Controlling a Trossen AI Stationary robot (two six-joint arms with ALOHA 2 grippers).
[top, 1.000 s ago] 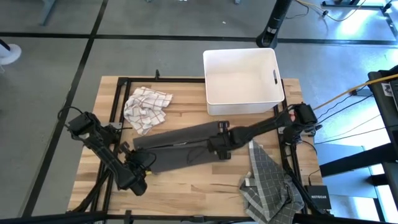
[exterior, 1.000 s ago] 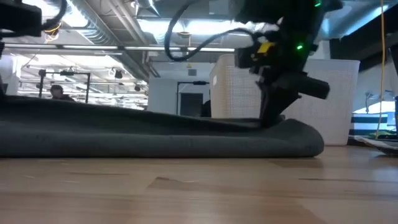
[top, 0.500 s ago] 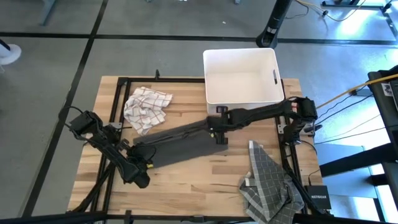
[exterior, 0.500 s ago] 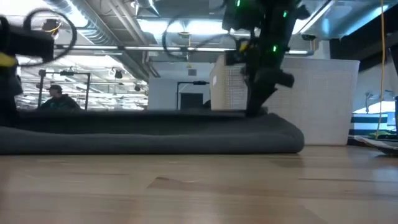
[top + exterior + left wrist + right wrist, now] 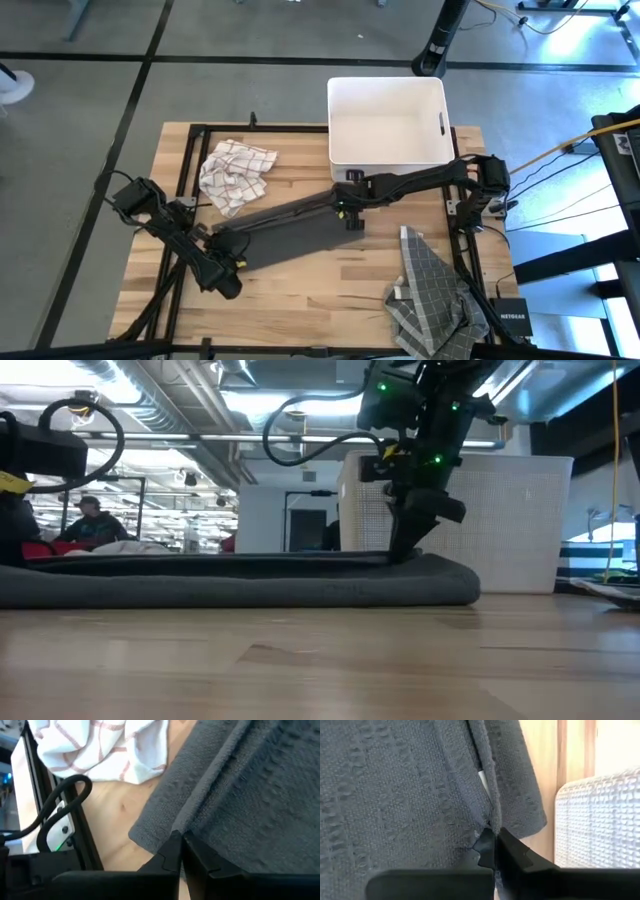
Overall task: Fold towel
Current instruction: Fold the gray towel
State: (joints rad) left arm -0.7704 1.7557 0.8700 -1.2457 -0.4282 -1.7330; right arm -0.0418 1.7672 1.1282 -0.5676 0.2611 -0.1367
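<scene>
A dark grey towel (image 5: 295, 230) lies as a long, doubled strip across the middle of the wooden table. Its fold faces the near edge, and in the low view the towel (image 5: 250, 582) shows as a flat roll. My left gripper (image 5: 236, 256) is shut at the towel's left end, and its tips (image 5: 181, 840) meet on the cloth. At the right end, close to the white bin, my right gripper (image 5: 347, 213) is also shut on the towel, with its tips (image 5: 494, 840) on a hem. My left gripper pinches the upper layer's edge (image 5: 186, 826) at the towel's left end between its two fingers. It comes slanting down from the near left. The cloth lies slack on the layer below and on the table. My right gripper pinches the hemmed edge of the upper layer (image 5: 492, 820) at the towel's right end. It points steeply down from above. That edge sits just above the lower layer (image 5: 530, 805), which rests on the table.
A white bin (image 5: 340, 140) stands at the far right, just beyond my right gripper. A white cloth with red checks (image 5: 235, 172) lies bunched at the far left. A grey checked cloth (image 5: 430, 290) lies at the near right corner. Bare wood runs along the near edge.
My right gripper has carried the towel's near right corner toward the far edge, laying the near half over the far half, so the towel is now a narrower strip. My left gripper has sunk toward the table at the left end. The towel's far edge stayed in place.
</scene>
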